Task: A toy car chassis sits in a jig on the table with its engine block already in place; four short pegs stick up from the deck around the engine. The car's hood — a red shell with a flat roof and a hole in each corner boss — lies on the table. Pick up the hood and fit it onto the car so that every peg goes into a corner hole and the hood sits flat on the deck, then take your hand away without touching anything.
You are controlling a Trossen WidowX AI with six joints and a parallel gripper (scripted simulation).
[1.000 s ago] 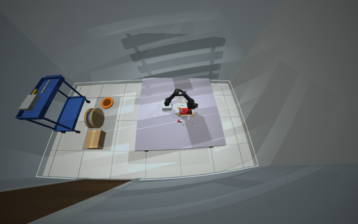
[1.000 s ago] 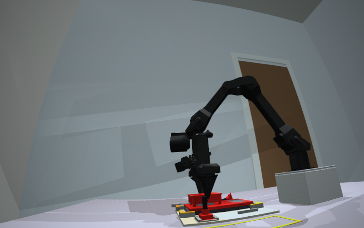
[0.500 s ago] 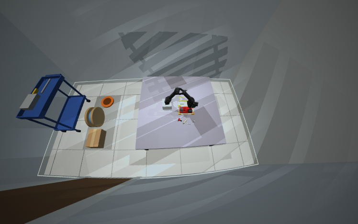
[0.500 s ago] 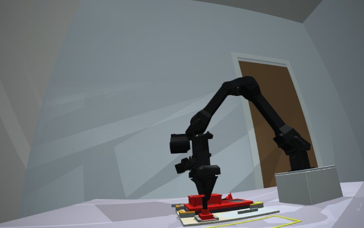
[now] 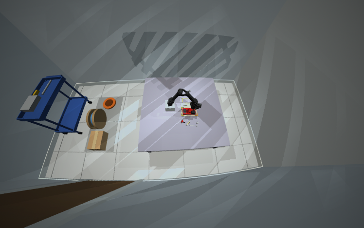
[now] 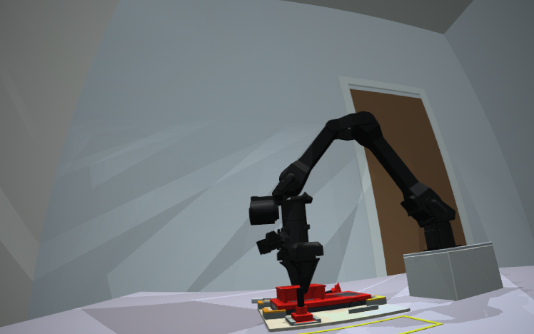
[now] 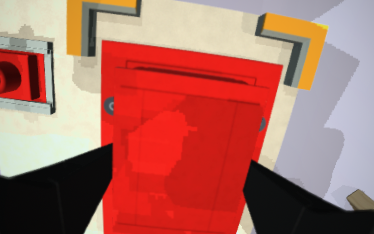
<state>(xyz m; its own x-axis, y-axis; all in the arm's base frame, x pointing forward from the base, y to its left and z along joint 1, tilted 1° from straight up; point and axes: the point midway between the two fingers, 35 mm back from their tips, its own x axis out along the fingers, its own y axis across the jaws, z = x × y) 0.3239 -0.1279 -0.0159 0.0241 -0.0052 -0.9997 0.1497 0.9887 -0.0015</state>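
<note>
The red hood (image 6: 285, 293) (image 7: 200, 145) rests low on the front of the red chassis (image 6: 350, 297) (image 7: 192, 59), with no clear gap under it in the exterior view. It looks about square to the deck in the wrist view. My gripper (image 6: 299, 287) (image 7: 181, 158) points straight down over it, one finger against each long side, and is shut on it. The chassis lies between the orange corner blocks of the jig (image 7: 102, 6) (image 6: 336, 316). The hood hides the engine block and the pegs, so I cannot see how they sit in the holes.
Beside the chassis, a red part (image 6: 302, 316) (image 7: 20, 75) with a black post stands in a grey holder. A yellow outline (image 6: 422, 320) (image 5: 186, 98) marks the table. A small red part (image 5: 182, 122) and a tan stick (image 5: 188, 123) (image 7: 360, 200) lie on the other side.
</note>
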